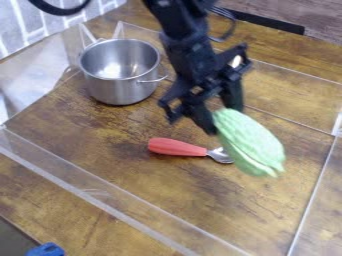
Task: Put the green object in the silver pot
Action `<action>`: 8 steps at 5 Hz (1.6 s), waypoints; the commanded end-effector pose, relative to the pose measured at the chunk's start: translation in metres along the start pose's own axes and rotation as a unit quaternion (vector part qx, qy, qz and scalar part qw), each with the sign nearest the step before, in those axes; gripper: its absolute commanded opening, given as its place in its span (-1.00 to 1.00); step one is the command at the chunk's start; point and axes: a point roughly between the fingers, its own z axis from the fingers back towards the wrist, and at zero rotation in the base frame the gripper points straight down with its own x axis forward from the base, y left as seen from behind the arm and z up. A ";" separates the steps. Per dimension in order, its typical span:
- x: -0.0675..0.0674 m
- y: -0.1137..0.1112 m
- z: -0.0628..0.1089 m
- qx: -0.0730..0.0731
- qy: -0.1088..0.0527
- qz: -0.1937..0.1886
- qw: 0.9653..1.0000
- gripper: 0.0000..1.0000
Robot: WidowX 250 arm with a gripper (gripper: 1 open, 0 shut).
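Wood-topped table seen from above and in front, with one black robot arm reaching down into the middle. Nearest the viewer, below and left of the gripper, a spoon with a red handle lies flat on the wood, its metal bowl pointing right. The gripper points steeply downward, and its jaws are clamped on the upper end of the green object, a pale green bumpy oval vegetable toy. That toy hangs tilted down and to the right of the gripper; its lower end is blurred, and it seems to be clear of the table. Its upper part sits just above the spoon's bowl. Farther back and to the left of the gripper stands the silver pot, upright, shiny and round, well apart from the toy. A clear plastic wall borders the tabletop.
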 end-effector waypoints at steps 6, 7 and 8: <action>0.165 0.057 0.091 -0.089 -0.098 0.054 0.990 -1.00; 0.171 0.056 0.091 -0.091 -0.096 0.065 0.989 -1.00; 0.183 0.053 0.083 -0.093 -0.088 0.063 0.990 -1.00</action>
